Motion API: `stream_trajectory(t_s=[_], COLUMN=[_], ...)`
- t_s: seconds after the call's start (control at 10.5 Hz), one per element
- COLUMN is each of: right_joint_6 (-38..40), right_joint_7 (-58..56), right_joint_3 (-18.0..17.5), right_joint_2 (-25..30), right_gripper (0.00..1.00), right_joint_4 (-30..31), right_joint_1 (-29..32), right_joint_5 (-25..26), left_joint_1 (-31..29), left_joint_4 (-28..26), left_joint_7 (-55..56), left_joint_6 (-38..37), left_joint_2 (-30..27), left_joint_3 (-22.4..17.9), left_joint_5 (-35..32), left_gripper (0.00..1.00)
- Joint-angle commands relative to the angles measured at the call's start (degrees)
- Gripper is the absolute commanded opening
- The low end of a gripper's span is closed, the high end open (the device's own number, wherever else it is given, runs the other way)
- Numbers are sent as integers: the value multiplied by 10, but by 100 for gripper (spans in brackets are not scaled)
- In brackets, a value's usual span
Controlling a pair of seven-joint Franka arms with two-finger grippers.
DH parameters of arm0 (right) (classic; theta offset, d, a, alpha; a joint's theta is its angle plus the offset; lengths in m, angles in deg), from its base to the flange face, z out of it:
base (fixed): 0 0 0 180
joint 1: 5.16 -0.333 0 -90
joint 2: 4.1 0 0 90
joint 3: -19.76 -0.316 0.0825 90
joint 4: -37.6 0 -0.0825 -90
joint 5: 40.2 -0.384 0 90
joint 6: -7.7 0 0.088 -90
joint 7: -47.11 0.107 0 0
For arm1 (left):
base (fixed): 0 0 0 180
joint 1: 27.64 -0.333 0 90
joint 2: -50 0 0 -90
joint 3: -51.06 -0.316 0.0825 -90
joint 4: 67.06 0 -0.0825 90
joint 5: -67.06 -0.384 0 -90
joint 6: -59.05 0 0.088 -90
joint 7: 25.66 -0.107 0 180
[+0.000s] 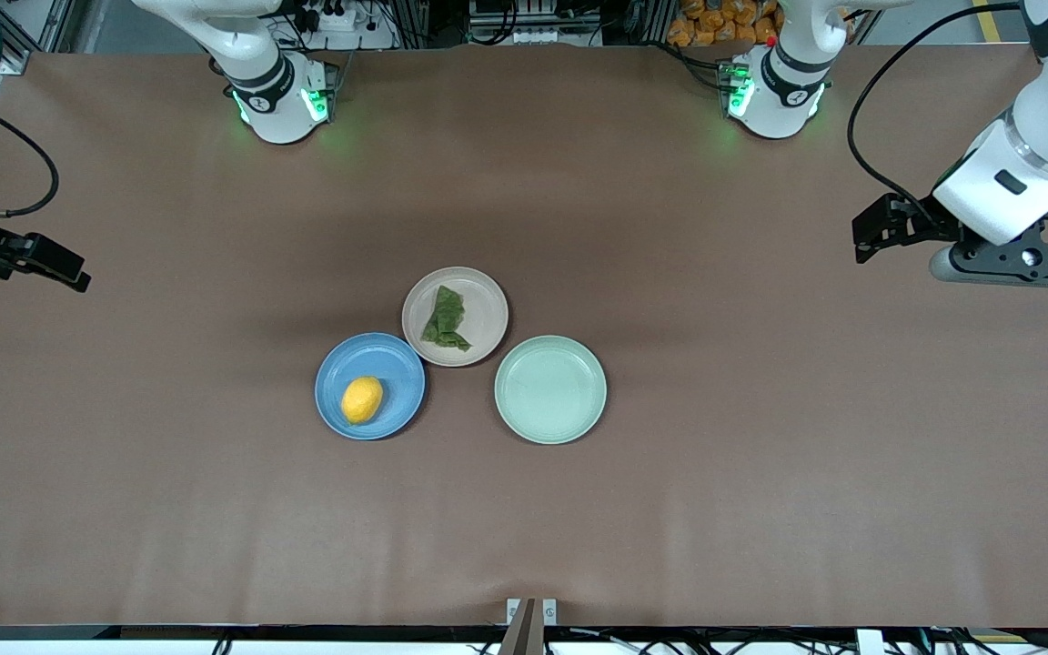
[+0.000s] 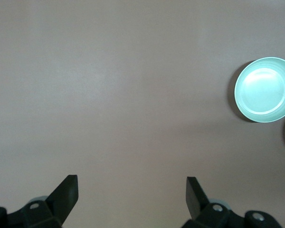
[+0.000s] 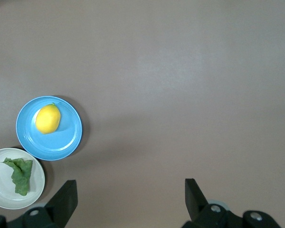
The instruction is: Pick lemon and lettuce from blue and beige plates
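left gripper (image 2: 131,192): raised over bare table at its own end, fingers wide | right gripper (image 3: 130,194): likewise, wide, empty | lemon (image 1: 362,399) on blue plate (image 1: 401,387) | lettuce (image 1: 446,318) on beige plate (image 1: 486,314)

No text, label, brand or number can be read in any view. The plates, table and arms show no legible marking.

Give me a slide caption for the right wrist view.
Open right gripper above bare table; lemon on blue plate, lettuce on beige plate.
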Motion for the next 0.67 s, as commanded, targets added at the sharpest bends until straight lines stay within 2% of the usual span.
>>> stream_trajectory(t_s=[0.0, 0.57], right_joint_6=[3, 3], right_joint_7=[-6, -6], right_joint_3=[-4, -4], right_joint_2=[1, 0], right_gripper=[100, 100], right_joint_4=[-1, -1], right_joint_1=[6, 7], right_joint_5=[-1, -1], left_joint_1=[-3, -1], left_joint_4=[-4, -3], left_joint_7=[6, 6], left_joint_6=[-4, -3], left_joint_2=[-8, -5], left_joint_3=[4, 3], left_joint_5=[-6, 2], left_gripper=[100, 100])
